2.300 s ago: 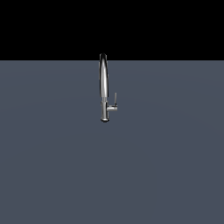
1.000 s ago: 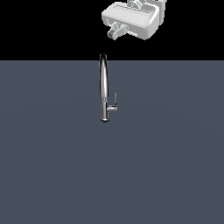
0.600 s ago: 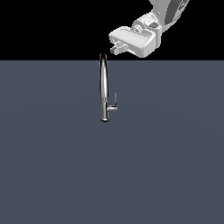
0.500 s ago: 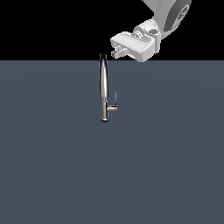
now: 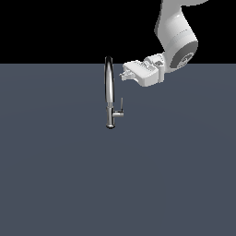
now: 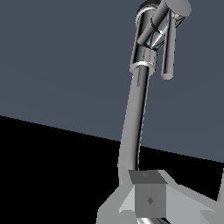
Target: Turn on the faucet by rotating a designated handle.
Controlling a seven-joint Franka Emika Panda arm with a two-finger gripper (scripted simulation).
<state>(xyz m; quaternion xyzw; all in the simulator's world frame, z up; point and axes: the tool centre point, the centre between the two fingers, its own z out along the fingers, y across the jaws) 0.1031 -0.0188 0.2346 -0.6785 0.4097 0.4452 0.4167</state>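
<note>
Standing upright, handle (image 5: 121, 104) points up beside faucet (image 5: 109, 92); pincer (image 5: 123, 74) state unclear.

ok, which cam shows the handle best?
The wrist view: the handle is large and unblocked, a rod on its stub beside the faucet. In the exterior view the handle is only a tiny sliver on the side toward the gripper.

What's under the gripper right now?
Below the gripper in the exterior view stands the thin handle on the faucet, apart from it, then bare grey floor. Contact with the spout cannot be told.
</note>
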